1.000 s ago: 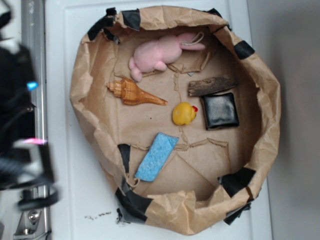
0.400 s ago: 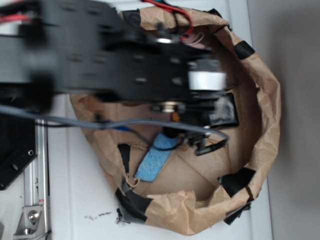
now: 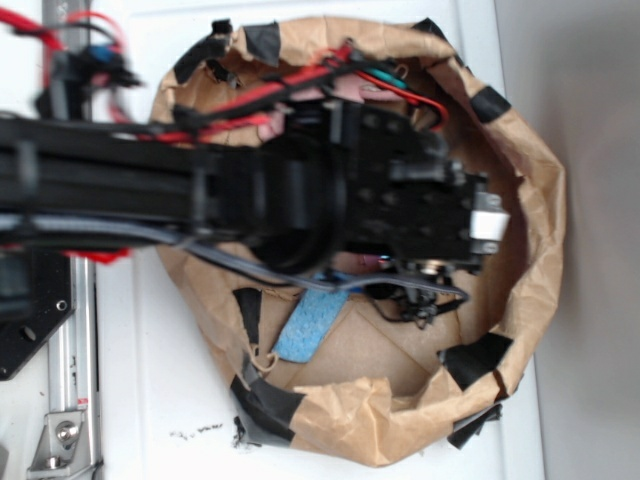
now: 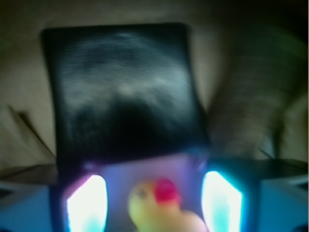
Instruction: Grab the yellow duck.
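Yellow duck (image 4: 157,208) sits between the spread gripper (image 4: 154,203) fingers (image 4: 86,203), seemingly ungrasped in the blurry wrist view, just before a black square pad (image 4: 123,87) inside the brown paper basin (image 3: 520,300).

In the exterior view the black arm (image 3: 250,190) covers most of the paper-lined basket's (image 3: 530,250) floor, hiding the yellow duck, and the blue sponge (image 3: 305,325) shows only its lower part beneath the arm. The wrist view is blurred throughout: the yellow duck (image 4: 161,210) is cut off by the bottom edge. The pincer (image 4: 154,205) shows only as two glowing fingers (image 4: 87,203) either side, so contact cannot be judged, and the black square pad (image 4: 125,92) beyond has smeared edges.
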Robot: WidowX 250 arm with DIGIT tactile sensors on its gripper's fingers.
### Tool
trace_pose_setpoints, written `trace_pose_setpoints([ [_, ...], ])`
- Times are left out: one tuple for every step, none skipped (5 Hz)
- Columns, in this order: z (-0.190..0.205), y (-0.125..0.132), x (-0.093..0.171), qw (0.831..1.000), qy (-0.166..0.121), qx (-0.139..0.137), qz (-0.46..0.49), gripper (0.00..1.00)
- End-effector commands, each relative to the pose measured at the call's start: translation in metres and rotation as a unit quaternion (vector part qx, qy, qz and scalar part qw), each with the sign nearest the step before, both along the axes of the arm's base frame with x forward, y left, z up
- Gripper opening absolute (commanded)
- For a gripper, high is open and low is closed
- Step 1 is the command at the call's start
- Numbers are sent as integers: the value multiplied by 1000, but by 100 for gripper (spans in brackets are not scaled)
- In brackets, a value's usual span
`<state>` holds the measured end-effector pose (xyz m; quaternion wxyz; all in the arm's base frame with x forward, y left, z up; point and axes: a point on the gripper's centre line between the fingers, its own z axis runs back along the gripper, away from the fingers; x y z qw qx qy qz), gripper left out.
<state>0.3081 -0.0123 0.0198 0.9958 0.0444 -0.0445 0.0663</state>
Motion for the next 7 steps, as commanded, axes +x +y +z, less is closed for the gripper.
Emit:
trace_pose_setpoints([
  [6,-13,-16,1000,8,2,-14,0],
  [19,-8,-17,1000,0,1,-12,0],
  [60,1,-19,999,-43,-11,-13,0],
  [101,10,-28,995,-92,-23,-13,0],
  [141,13,-35,995,-69,-11,-71,0],
  [151,14,-44,994,-56,-23,-90,0],
  [140,7,-44,995,-39,-7,-94,0],
])
